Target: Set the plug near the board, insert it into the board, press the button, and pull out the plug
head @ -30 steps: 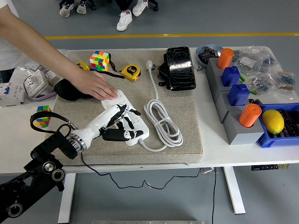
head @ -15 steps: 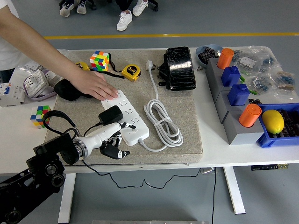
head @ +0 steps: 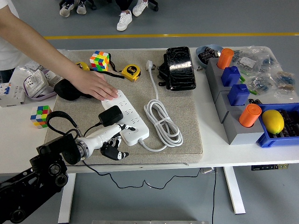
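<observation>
So the robot's left hand is sitting low on the grey mat, right at the near-left side of the white power strip. Its fingers look loosely curled and they aren't wrapped around anything; just the index fingertip rests against the strip's near end, near where the white cable leaves it. The black plug, a chunky adapter block, is seated upright in the strip just beyond the hand, with its thin black cord looping back to the left under the wrist. On the far end of the strip a person's hand is pressed flat, palm down, reaching in from the upper left. The strip's own white cable lies coiled on the mat to the right, and its white plug end runs toward the far edge. Further out on the mat there's a Rubik's cube, a yellow tape measure and a black pouch. A second small cube sits on the white table to the left, just off the mat. Way over on the right there's a blue bin with a lemon in it.
</observation>
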